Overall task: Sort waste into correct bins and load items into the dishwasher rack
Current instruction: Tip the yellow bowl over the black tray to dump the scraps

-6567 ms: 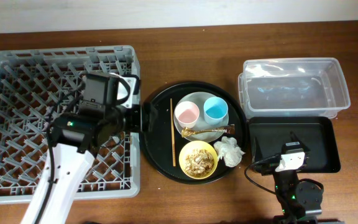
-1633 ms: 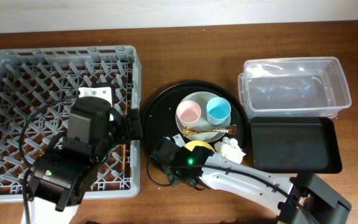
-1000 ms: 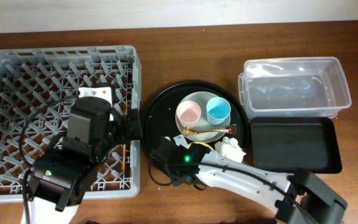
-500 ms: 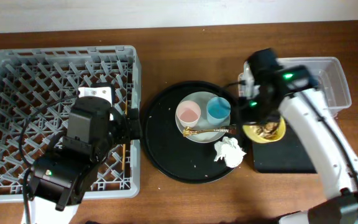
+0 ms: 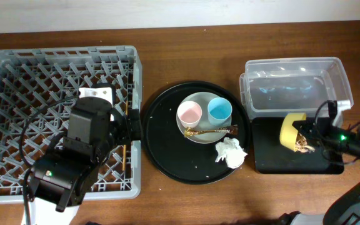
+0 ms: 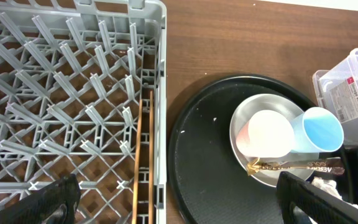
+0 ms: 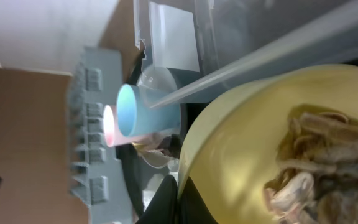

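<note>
My right gripper is shut on the rim of the yellow bowl, which is tipped on its side over the shallow black bin. Beige food scraps show at its mouth; in the right wrist view the scraps cling inside the bowl. The crumpled tissue lies on the round black tray beside the plate, which carries the pink cup, blue cup and gold and brown wrapper. My left gripper hangs open over the grey dishwasher rack, above the chopsticks.
The clear tub stands behind the black bin at the right. The round black tray sits between the rack and the bins. The left arm's body covers the rack's front right part. Bare wooden table lies behind the round tray.
The right arm lifted the yellow bowl off the round tray, carried it right over the black bin and tipped it onto its side. The left arm rose a little and opened slightly wider.
</note>
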